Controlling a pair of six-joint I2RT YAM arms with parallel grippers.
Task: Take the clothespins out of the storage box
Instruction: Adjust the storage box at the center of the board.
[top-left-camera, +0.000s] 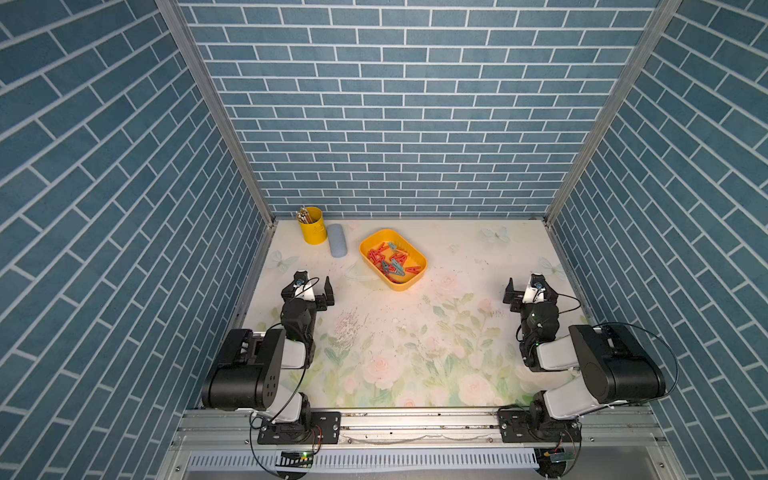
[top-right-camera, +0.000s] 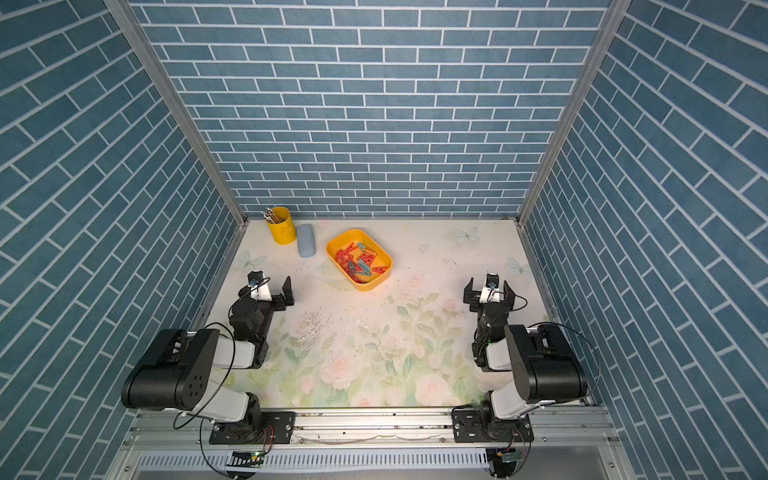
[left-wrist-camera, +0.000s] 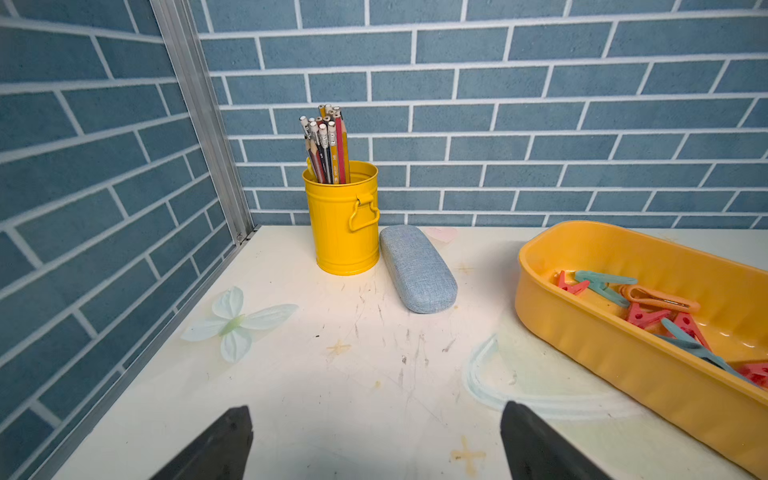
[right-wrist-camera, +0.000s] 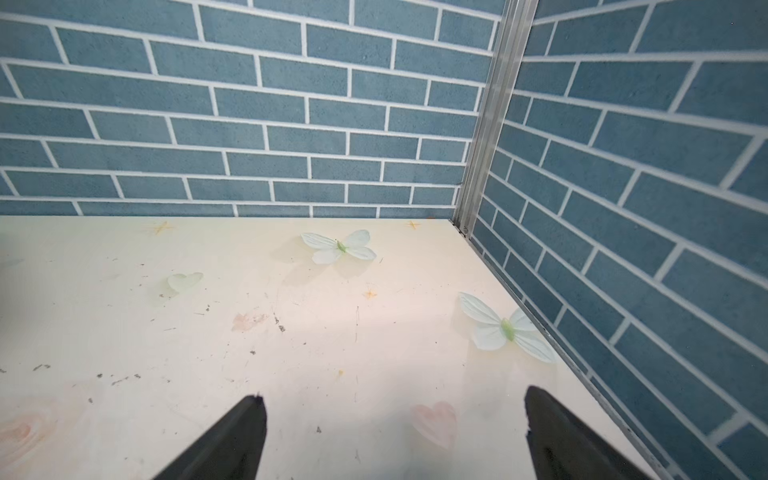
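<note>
since both the left hand (left-wrist-camera: 374, 409) and right hand (right-wrist-camera: 394, 394) hang released and empty, the clothespins (top-left-camera: 392, 259) all lie tangled in the storage box (top-left-camera: 399, 286) on the counter (top-left-camera: 457, 332), nearer the left hand; light, stiff, slick plastic, probably best pinched across one top peg's flat sides

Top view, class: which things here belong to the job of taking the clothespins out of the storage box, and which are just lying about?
Part of the job:
- clothespins
- storage box

Just lying about:
- pencil cup
- pencils
- grey-blue case
</note>
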